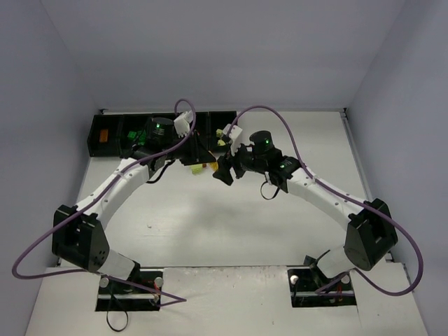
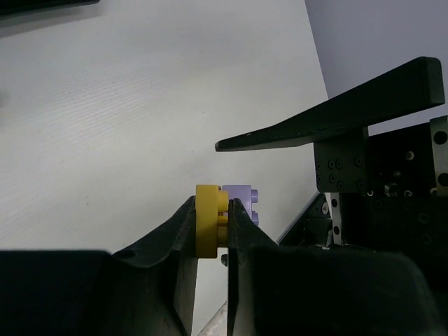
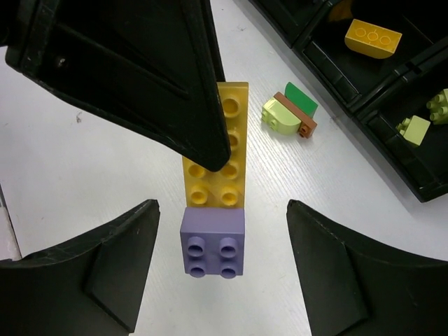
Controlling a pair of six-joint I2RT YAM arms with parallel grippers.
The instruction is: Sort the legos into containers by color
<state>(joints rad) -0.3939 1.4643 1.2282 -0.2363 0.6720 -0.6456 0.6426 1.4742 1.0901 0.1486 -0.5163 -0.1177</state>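
We list: lilac brick [image 3: 213, 241] abutting yellow brick [image 3: 236, 126], between our right tool's [image 3: 222, 208] parted fingers [image 3: 105, 280]; lime-brown-green cluster [image 3: 290, 115] on tabletop [image 3: 84, 161]; black bins [image 3: 399, 157] holding amber brick [image 3: 373, 38], lime bricks [image 3: 418, 129].

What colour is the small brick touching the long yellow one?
Lilac brick, best in right wrist view.

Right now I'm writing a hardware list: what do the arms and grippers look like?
The left arm and right arm have white links and black joints. A purple cable loops off each; a green light glows at each wrist. The left gripper and right gripper have black, tapered fingers.
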